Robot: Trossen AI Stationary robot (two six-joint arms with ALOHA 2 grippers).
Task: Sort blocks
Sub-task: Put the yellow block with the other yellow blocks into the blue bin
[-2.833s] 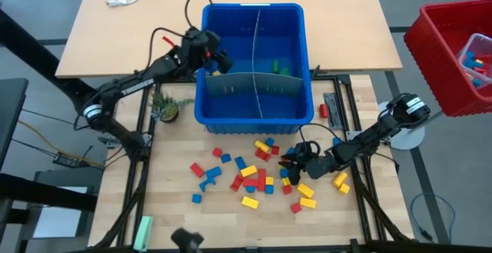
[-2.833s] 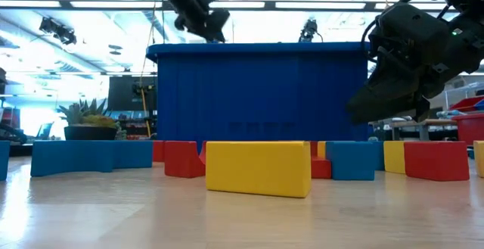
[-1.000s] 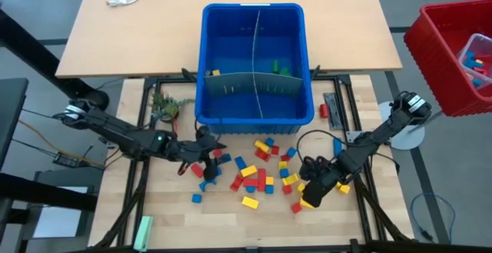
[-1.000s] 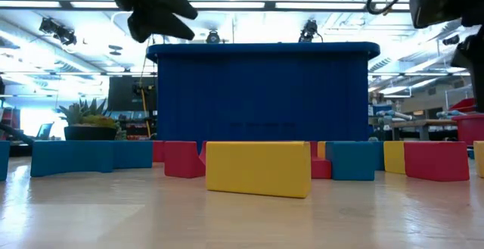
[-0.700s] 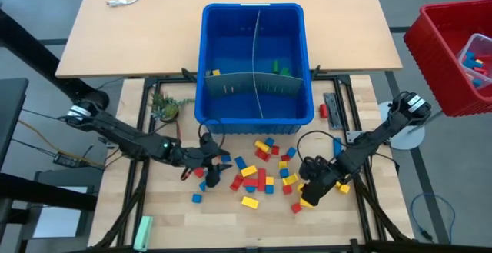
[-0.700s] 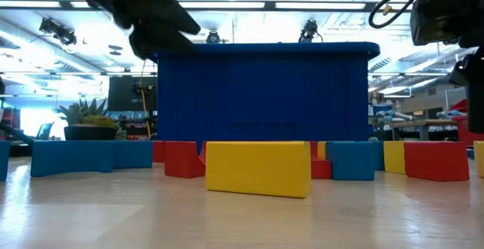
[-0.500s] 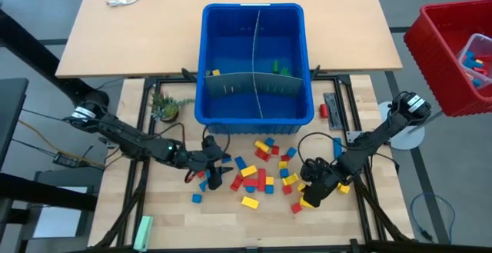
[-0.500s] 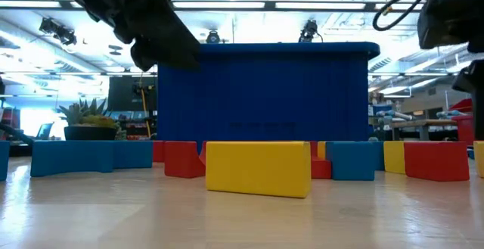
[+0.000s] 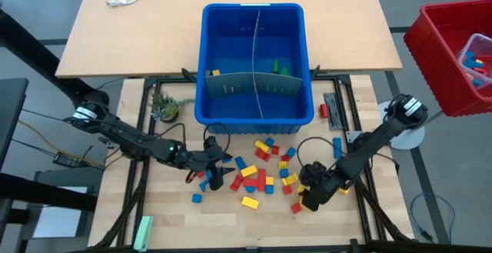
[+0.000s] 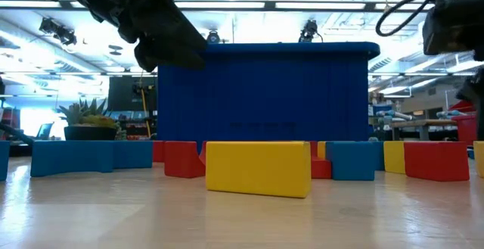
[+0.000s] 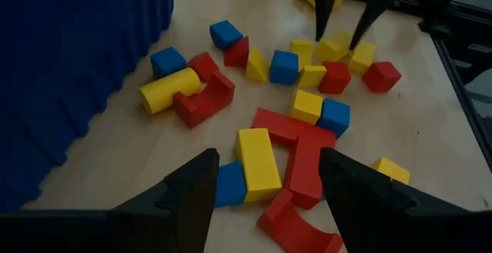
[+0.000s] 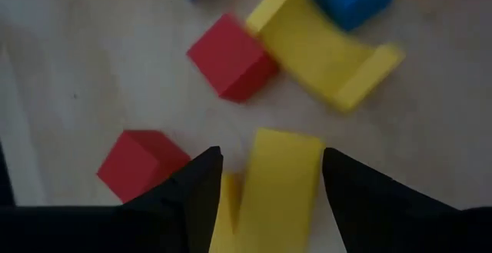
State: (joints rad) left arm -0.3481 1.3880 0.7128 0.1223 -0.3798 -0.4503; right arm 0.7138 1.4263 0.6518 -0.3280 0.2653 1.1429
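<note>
Your right gripper (image 12: 265, 180) stands open astride a yellow block (image 12: 277, 184): light, stiff, slick, so pinch its long flat sides

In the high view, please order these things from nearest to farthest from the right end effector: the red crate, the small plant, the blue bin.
Measured from the right end effector, low on the table's right half:
1. Blue bin, toward the table's far middle.
2. Small plant, left of the bin, across the block pile.
3. Red crate, off the table at upper right.

Two slim black jointed arms, looping black cables, pale wrist bands, tapered matte-black fingers
</note>
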